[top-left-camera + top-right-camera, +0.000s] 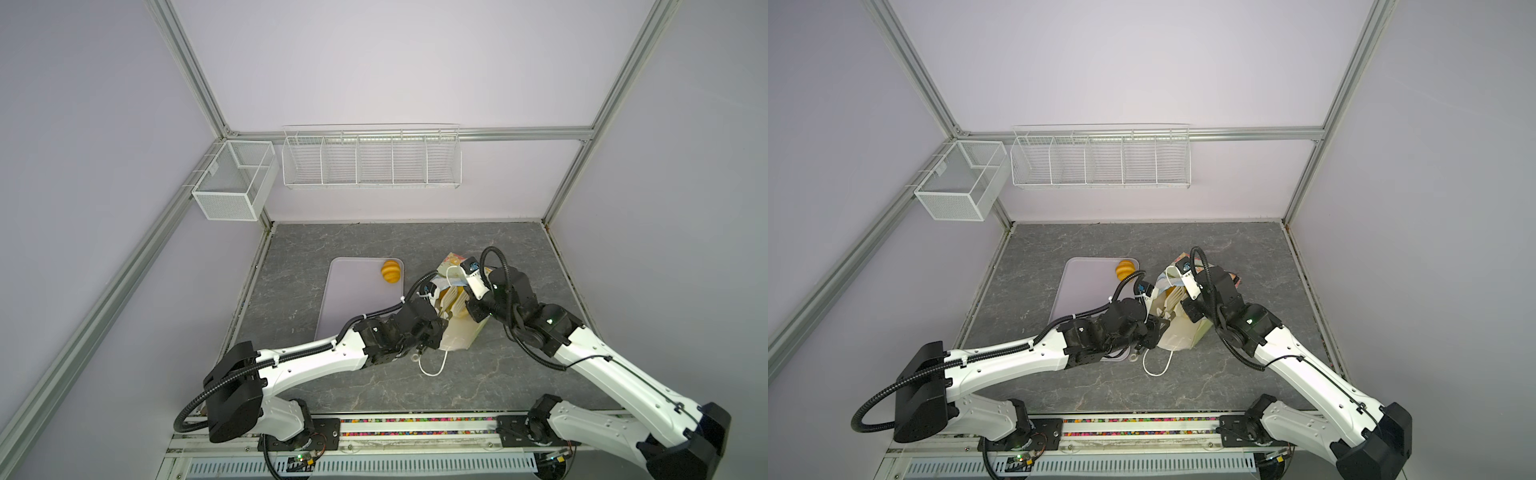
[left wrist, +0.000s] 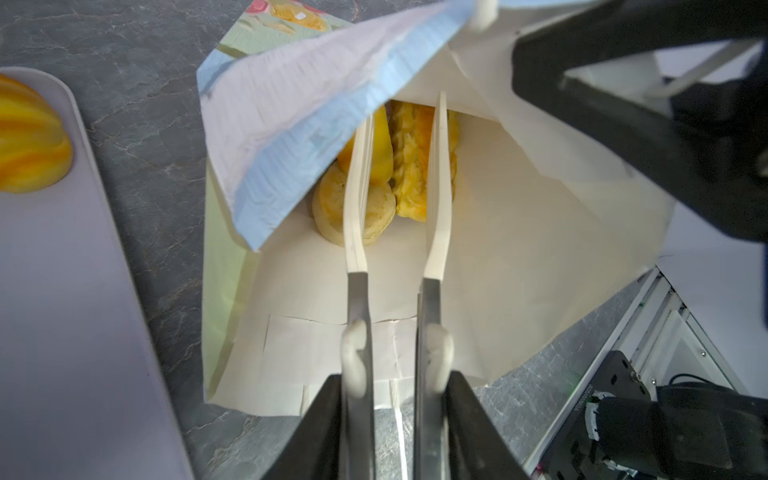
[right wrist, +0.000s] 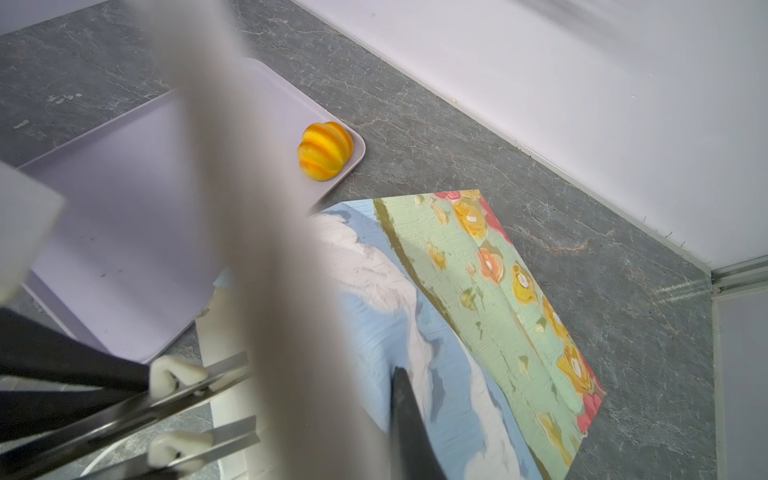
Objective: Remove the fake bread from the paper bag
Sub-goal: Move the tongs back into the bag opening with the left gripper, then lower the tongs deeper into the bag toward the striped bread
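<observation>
Fingers [image 2: 438, 187] of the left gripper [image 2: 404, 112] parted, long white tips deep inside the paper bag [image 2: 519, 270], closed on nothing. Between and behind those tips, at the bag's white bottom: a long ridged loaf [image 2: 409, 174], a smooth yellow piece [image 2: 382, 158] just beside it, and a speckled oval [image 2: 328, 208] nearer the mouth, partly hidden by one tip. No telling whether either tip touches the bread.

Right gripper [image 1: 456, 274] clenched on the rim of the bag's upper panel, holding that printed blue-and-green flap up off the lower one — mouth gaping toward the arms. Bag on its side on the grey table [image 1: 374, 395], a white cord handle [image 1: 434, 368] looped loose on the stone at the near edge.

Just beside the bag, a lilac tray [image 3: 124, 208] with one ridged golden bun [image 3: 325, 150] in its far corner, the corner nearest the bag.

On the walls behind, well apart from all this — a mesh bin [image 1: 232, 183] and a five-bay wire rack [image 1: 372, 158].
</observation>
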Tool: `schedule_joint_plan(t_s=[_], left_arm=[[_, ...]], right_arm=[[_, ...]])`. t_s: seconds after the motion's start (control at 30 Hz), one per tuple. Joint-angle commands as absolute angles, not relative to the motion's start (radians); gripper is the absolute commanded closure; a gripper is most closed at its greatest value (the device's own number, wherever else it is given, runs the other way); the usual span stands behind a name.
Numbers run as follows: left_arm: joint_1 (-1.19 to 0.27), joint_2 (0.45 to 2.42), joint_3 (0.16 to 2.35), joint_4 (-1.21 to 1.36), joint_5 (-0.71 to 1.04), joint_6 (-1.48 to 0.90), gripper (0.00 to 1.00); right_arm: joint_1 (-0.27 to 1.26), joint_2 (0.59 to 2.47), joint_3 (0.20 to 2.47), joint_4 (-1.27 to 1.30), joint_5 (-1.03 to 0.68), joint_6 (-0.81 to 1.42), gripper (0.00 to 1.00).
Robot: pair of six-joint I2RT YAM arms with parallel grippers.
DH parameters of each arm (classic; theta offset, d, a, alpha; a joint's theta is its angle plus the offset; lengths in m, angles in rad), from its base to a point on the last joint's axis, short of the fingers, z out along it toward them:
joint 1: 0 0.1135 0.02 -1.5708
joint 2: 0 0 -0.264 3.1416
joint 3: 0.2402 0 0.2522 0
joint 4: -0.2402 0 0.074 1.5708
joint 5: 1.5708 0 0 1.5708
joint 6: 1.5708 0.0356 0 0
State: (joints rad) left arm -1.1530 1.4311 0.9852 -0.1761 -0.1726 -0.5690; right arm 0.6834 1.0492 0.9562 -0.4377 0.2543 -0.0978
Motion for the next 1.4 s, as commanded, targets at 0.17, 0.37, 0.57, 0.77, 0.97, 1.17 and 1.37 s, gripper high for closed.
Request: schedule_joint_plan(t_s=[0.17,0.37,0.57,0.77,0.97,1.17,1.37], left_arm=[[-1.156,1.487,1.021,-0.092,-0.201,-0.676,0.59],[-1.156,1.531,1.025,-0.026,-0.157,-0.691,0.57],[-1.145,1.592,1.068,-0.023,-0.158,-0.693,0.55],[-1.133,1.645,1.109,-0.034,-0.185,-0.686,0.56],[-1.132,1.681,1.162,-0.108,-0.241,-0.674,0.62],[-1.132,1.647,1.15,-0.167,-0.261,-0.67,0.72],[-1.132,1.58,1.115,-0.192,-0.251,-0.663,0.86]], right_arm=[[0.692,1.033,0.936,-0.368,0.286,-0.041,0.93],[0.692,1.02,0.922,-0.339,0.273,-0.055,0.93],[0.693,1.025,0.919,-0.342,0.267,-0.063,0.93],[0.692,1.009,0.906,-0.342,0.264,-0.061,0.93],[0.692,1.003,0.897,-0.344,0.265,-0.061,0.93],[0.692,1.001,0.891,-0.335,0.276,-0.064,0.93],[0.692,1.008,0.891,-0.331,0.29,-0.064,0.93]])
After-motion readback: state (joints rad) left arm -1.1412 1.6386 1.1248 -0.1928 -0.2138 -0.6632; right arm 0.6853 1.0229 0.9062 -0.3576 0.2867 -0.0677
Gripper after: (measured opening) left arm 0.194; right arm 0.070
